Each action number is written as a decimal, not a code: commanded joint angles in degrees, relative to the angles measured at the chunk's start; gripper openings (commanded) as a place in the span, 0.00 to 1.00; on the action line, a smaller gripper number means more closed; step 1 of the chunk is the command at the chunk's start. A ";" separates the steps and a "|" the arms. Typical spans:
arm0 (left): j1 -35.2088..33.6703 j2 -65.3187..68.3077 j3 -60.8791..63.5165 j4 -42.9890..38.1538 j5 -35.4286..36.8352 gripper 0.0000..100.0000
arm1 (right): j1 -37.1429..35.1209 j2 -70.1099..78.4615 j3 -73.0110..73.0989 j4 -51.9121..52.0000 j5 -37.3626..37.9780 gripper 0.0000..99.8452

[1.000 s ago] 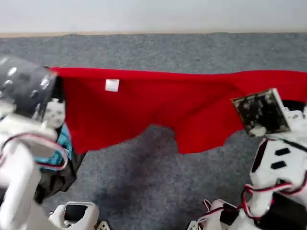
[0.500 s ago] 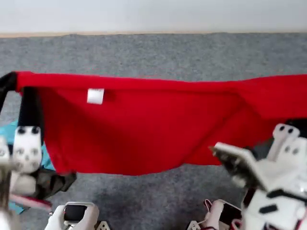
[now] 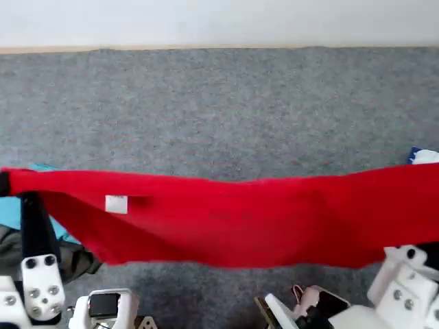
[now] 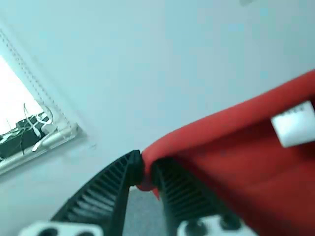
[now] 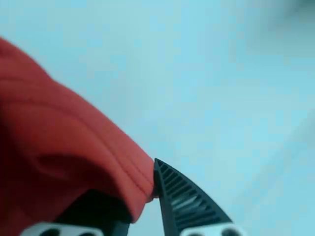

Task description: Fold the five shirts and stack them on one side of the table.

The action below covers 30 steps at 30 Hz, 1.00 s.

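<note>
A red shirt point(image 3: 233, 219) hangs stretched wide across the near part of the high view, held up off the grey table, with a white label point(image 3: 116, 203) near its left end. My left gripper point(image 4: 146, 172) is shut on the shirt's left edge point(image 4: 236, 147), its black fingers point(image 3: 31, 219) rising at the far left of the high view. My right gripper point(image 5: 150, 189) is shut on the shirt's other end point(image 5: 64, 142), off the right side of the high view, where the white arm body point(image 3: 405, 288) stands.
A teal and dark pile of other shirts point(image 3: 20, 240) lies at the left edge behind the left arm. A bit of blue and white cloth point(image 3: 422, 156) shows at the right edge. Grey carpet-like table surface point(image 3: 219, 110) stretches open toward the back wall.
Both arms have drawn the red shirt toward the near edge of the table and pulled it taut into a narrower band; the label has moved nearer and to the left.
</note>
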 commanded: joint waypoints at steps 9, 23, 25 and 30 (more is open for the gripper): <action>-1.14 -1.93 25.71 -2.29 -0.62 0.00 | 0.04 0.04 20.75 3.21 2.81 0.01; -0.88 -1.85 69.67 -45.01 -0.62 0.00 | -12.88 0.13 56.44 -17.36 8.53 0.01; -0.88 -1.76 73.45 -49.76 -0.62 0.00 | -13.76 0.22 59.25 -20.26 8.53 0.01; -0.79 0.70 73.71 -55.91 -0.35 0.00 | -15.34 4.70 61.19 -26.68 8.44 0.01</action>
